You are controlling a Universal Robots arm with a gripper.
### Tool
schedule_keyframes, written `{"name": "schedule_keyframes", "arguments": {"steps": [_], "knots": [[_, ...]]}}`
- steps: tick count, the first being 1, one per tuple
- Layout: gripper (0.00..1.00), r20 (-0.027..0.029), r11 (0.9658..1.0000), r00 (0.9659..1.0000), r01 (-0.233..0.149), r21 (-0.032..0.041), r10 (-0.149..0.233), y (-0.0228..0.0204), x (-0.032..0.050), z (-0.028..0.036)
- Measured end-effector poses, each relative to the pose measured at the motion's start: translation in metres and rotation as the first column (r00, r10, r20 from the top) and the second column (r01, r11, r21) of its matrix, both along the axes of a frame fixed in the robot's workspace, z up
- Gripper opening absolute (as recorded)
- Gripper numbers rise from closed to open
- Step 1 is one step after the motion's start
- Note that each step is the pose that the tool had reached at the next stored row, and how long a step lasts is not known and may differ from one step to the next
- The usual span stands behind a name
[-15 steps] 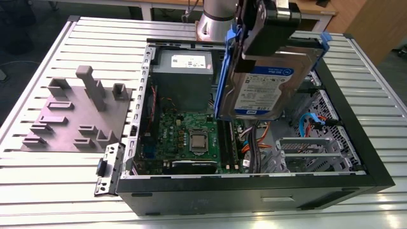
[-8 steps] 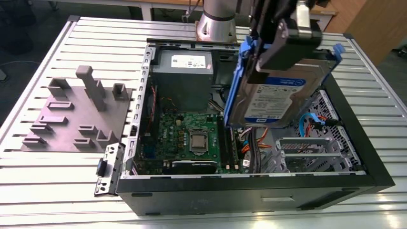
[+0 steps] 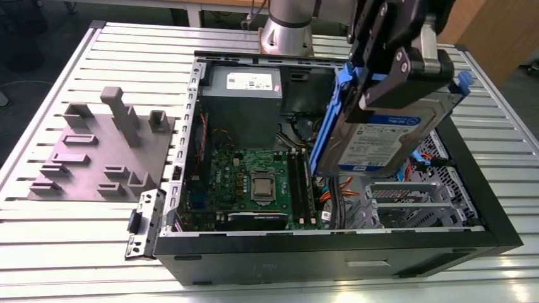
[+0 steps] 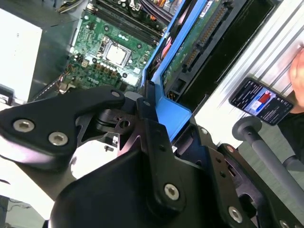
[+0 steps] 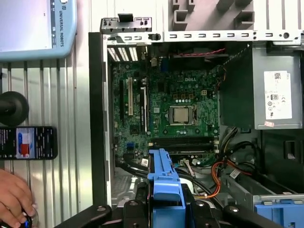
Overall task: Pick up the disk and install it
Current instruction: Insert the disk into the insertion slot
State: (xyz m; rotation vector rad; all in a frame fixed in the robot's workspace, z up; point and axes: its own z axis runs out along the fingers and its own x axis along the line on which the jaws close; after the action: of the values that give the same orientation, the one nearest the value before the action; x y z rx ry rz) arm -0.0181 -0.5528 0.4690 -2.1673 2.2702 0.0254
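Even bright indoor light, soft shadows, near foreground blurred

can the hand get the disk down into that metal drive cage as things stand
Probably yes. The hand holds the disk tilted above the open case, and the metal drive cage below looks unobstructed, though orange cables run beside it.

The open black computer case (image 3: 337, 240) is crowded: a grey metal power-supply box (image 3: 242, 101) at the back, orange and black cables (image 3: 337, 189) around the silver metal drive cage (image 3: 408, 205). The slatted metal surface (image 3: 76, 246) beside the grey moulded fixture block (image 3: 97, 151) lies open.
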Motion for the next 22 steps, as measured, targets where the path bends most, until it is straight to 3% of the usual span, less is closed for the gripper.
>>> {"name": "schedule_keyframes", "arguments": {"steps": [4, 12, 19, 22], "knots": [[0.36, 0.0002, 1.0, 1.0, 0.0, 0.0003, 0.0, -0.0045, 0.0041, -0.0051], [0.36, 0.0002, 1.0, 1.0, -0.002, 0.0001, 0.002, -0.0053, 0.029, -0.0121], [0.36, 0.0001, 1.0, 1.0, -0.002, -0.0001, 0.002, -0.0118, 0.0358, -0.0137], [0.36, 0.0002, 1.0, 1.0, -0.002, 0.0001, 0.002, -0.0122, 0.0358, -0.0138]]}}
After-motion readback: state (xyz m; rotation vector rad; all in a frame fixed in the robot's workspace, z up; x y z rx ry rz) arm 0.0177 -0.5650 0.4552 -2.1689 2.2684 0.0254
